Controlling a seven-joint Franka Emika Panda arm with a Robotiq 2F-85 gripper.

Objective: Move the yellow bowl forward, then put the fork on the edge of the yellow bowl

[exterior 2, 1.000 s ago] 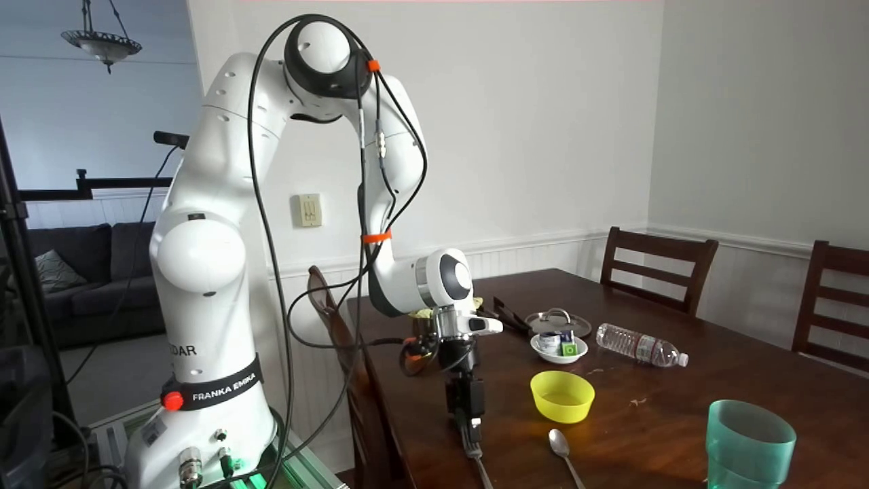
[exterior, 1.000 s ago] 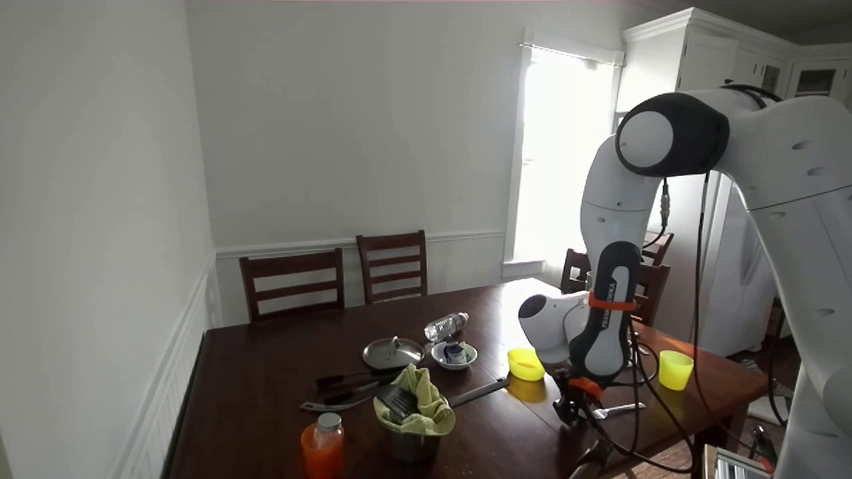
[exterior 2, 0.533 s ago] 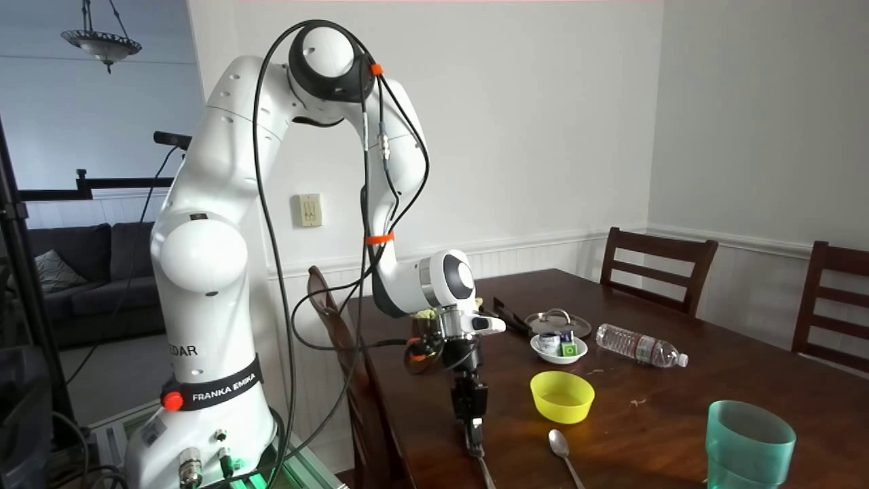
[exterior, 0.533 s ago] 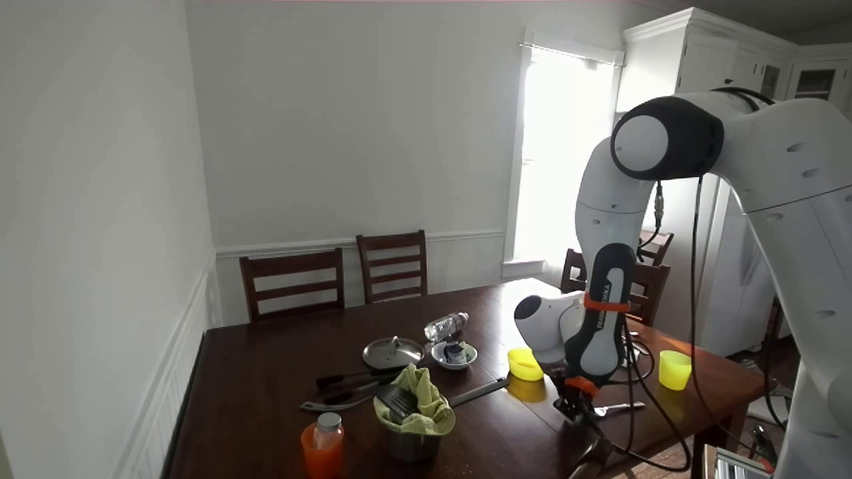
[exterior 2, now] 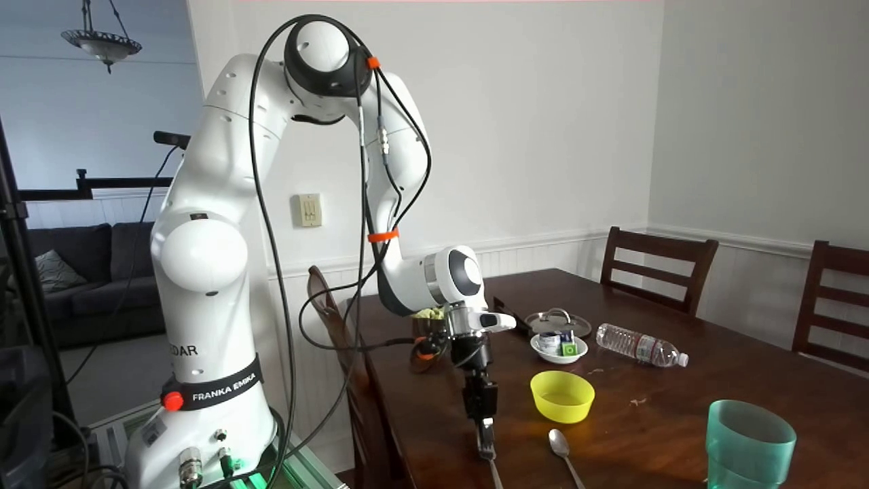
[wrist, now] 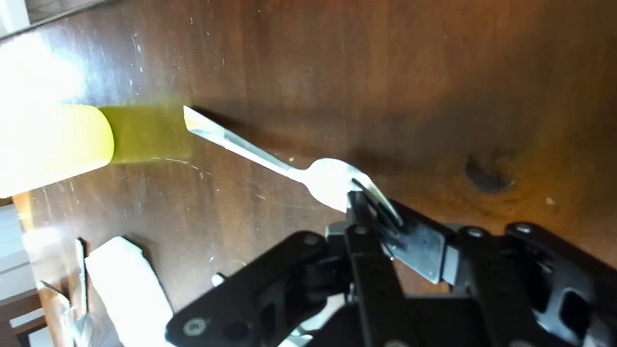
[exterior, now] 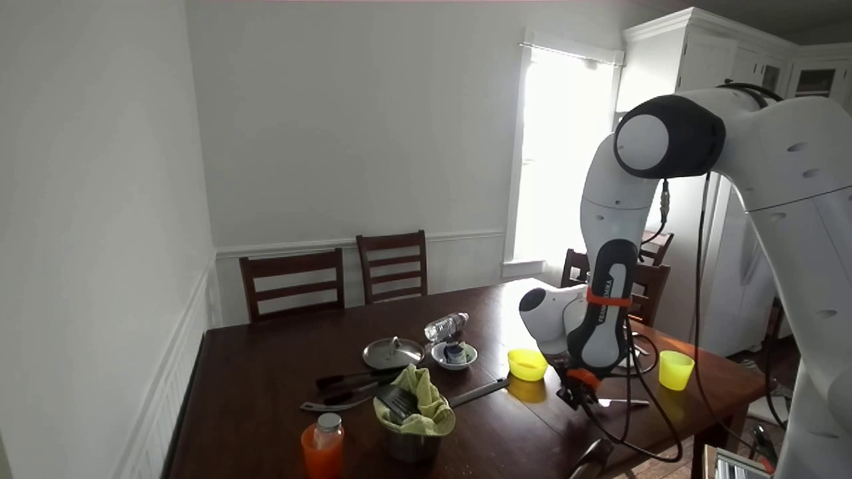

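Observation:
The small, low yellow bowl [exterior 2: 562,396] stands upright on the table and also shows in an exterior view [exterior: 527,367]. My gripper [exterior 2: 486,441] is beside the bowl, apart from it. In the wrist view the gripper [wrist: 375,205] is shut on the tine end of the silver fork [wrist: 250,152]. The fork handle points away from the jaws, with a shadow beside it, so the fork looks slightly raised. The fork also shows in both exterior views [exterior: 626,402] [exterior 2: 495,473]. The bowl is not in the wrist view.
A spoon [exterior 2: 559,445] lies close to the bowl. A teal cup [exterior 2: 750,441], a white dish [exterior 2: 558,348] with small packets and a water bottle [exterior 2: 640,346] stand around it. A taller yellow cup [exterior: 675,370] and a pot with a green cloth [exterior: 416,439] are on the table.
The gripper appears to have closed on the fork's tines. It has risen slightly, and the fork has moved along with it. The bowl has not visibly moved.

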